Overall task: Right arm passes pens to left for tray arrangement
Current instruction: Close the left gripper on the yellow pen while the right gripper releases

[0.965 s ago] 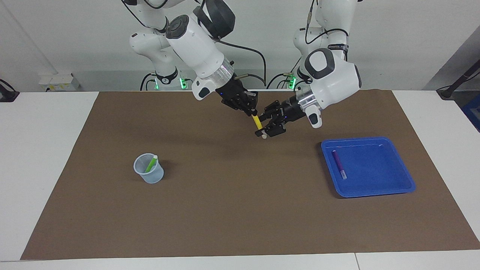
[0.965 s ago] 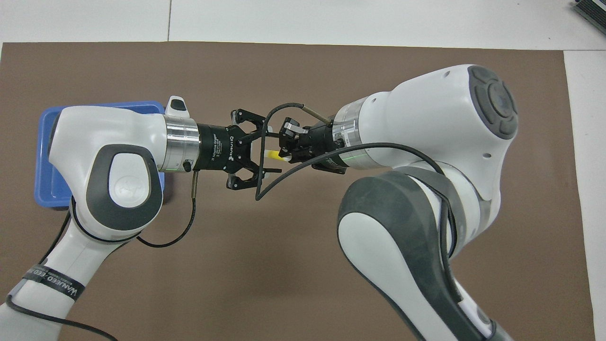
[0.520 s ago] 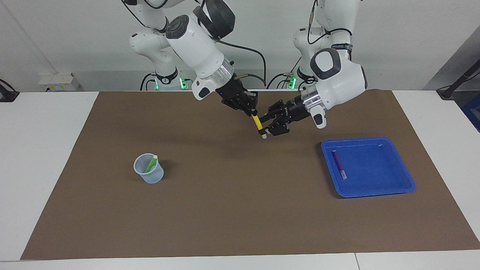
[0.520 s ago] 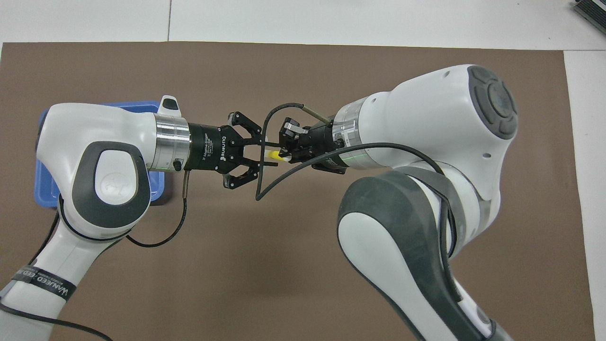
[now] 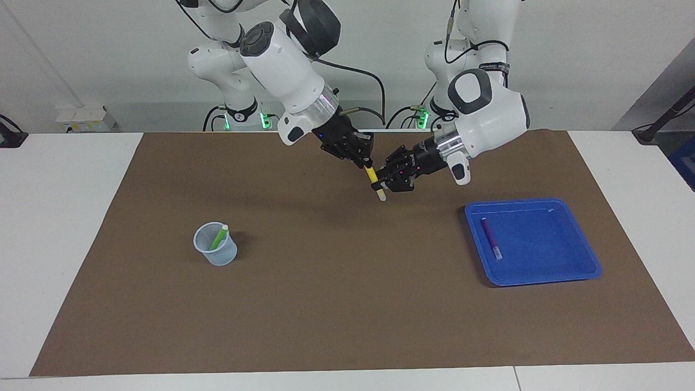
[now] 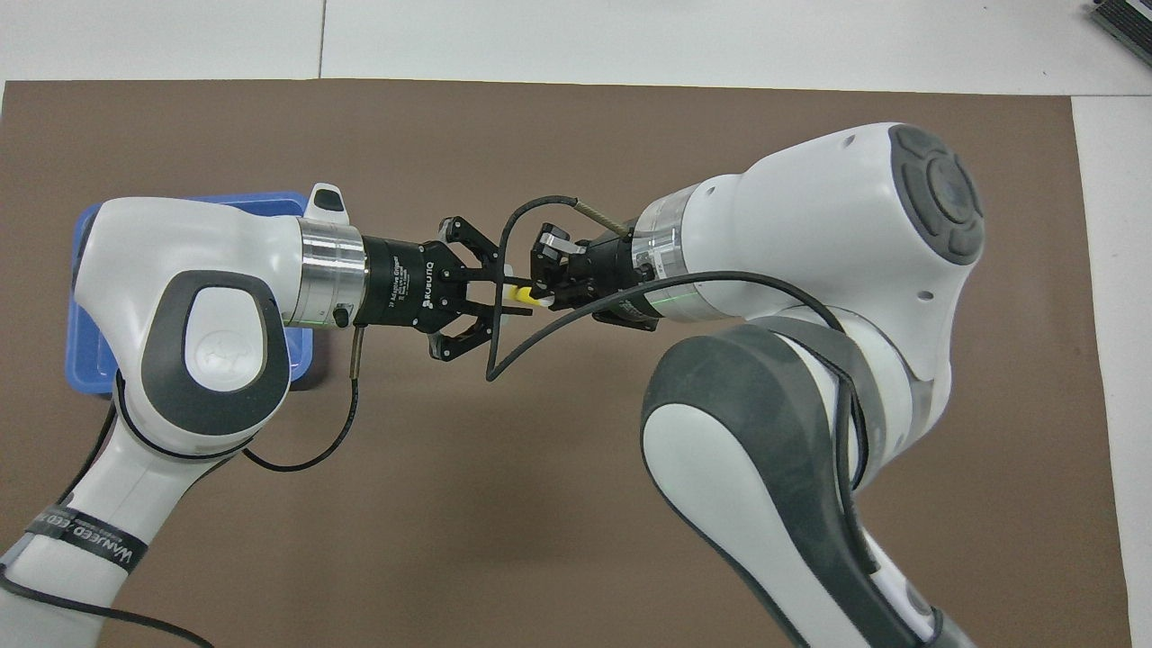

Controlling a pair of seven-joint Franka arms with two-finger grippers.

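Observation:
My right gripper [image 5: 365, 162] is shut on the upper end of the yellow pen [image 5: 372, 176] and holds it tilted above the mat, mid-table. My left gripper [image 5: 379, 186] is closing its fingers around the pen's lower part, just above its whitish tip. In the overhead view the two grippers meet tip to tip, the left gripper [image 6: 506, 293] and the right gripper [image 6: 538, 292] with the yellow pen [image 6: 520, 293] between them. The purple pen [image 5: 490, 238] lies in the blue tray [image 5: 543, 274]. The green pen [image 5: 219, 237] stands in the cup [image 5: 216, 254].
A brown mat [image 5: 326, 315] covers the table's middle. The tray sits toward the left arm's end and shows partly under the left arm in the overhead view [image 6: 90, 360]. The translucent cup sits toward the right arm's end. The right arm hides the cup from above.
The left gripper barely moved at the yellow pen's lower part and its fingers closed partway from wide open. The right gripper stayed still, holding the pen.

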